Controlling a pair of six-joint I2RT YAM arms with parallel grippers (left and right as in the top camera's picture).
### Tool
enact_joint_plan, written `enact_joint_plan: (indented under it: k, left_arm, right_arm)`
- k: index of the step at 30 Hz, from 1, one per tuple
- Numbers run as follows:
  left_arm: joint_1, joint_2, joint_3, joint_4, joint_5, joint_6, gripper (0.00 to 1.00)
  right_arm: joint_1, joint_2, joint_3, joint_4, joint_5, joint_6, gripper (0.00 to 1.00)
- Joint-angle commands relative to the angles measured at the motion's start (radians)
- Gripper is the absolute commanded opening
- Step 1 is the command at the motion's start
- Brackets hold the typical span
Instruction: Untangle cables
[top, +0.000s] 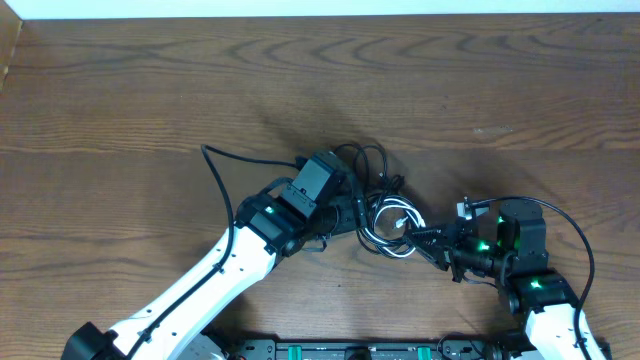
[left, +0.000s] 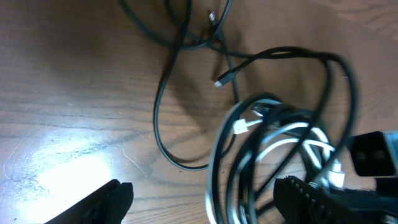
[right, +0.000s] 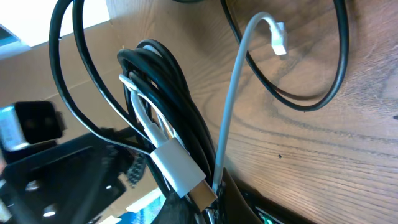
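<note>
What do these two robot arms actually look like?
The left arm and right arm each have a long white shell, joined by chunky black joints with small green lights. A thin black wire loops off each. The left gripper and right gripper are black, with two fingers each.

We find the overhead camera fixed above, looking straight down on the table (top: 120, 90) from well off and taking in most of its top. The left wrist camera sits low and close, facing steeply down at the wood. The right wrist camera is closer still and tilted. All three views share the cable bundle (top: 390, 215) at mid-table.
</note>
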Motion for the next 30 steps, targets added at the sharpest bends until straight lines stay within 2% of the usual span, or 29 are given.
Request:
enact_joint_plan:
  k: [1, 6, 9, 14, 16, 19, 23, 27, 30]
  left_arm:
    - [0.003, 0.024, -0.023, 0.030, 0.018, -0.009, 0.77]
    - [0.003, 0.064, -0.025, 0.097, 0.022, -0.009, 0.78]
    - [0.003, 0.094, -0.025, 0.140, 0.088, -0.008, 0.75]
    - [0.003, 0.143, -0.025, 0.117, 0.156, 0.003, 0.48]
    - [0.003, 0.168, -0.025, 0.112, 0.193, 0.003, 0.34]
    - [0.003, 0.191, -0.025, 0.112, 0.229, 0.002, 0.08]
    - [0.013, 0.192, -0.025, 0.113, 0.229, -0.051, 0.08]
    - [0.046, 0.192, -0.024, 0.092, 0.230, -0.238, 0.08]
    - [0.082, 0.192, -0.024, 0.068, 0.274, -0.358, 0.08]
  right_arm:
    - [-0.001, -0.004, 0.012, 0.001, -0.029, 0.006, 0.01]
    - [-0.001, -0.004, 0.012, 0.003, -0.029, 0.006, 0.01]
    - [-0.001, -0.004, 0.012, 0.003, -0.028, 0.006, 0.01]
    - [-0.001, -0.004, 0.012, 0.005, -0.026, 0.006, 0.02]
    - [-0.001, -0.004, 0.012, 0.004, -0.020, 0.006, 0.02]
    - [-0.001, -0.004, 0.012, 0.004, -0.014, 0.005, 0.02]
    - [-0.001, -0.004, 0.012, 0.003, 0.021, -0.029, 0.02]
    - [-0.001, -0.004, 0.012, 0.003, 0.075, -0.121, 0.07]
    - [-0.001, -0.004, 0.012, 0.002, 0.081, -0.231, 0.03]
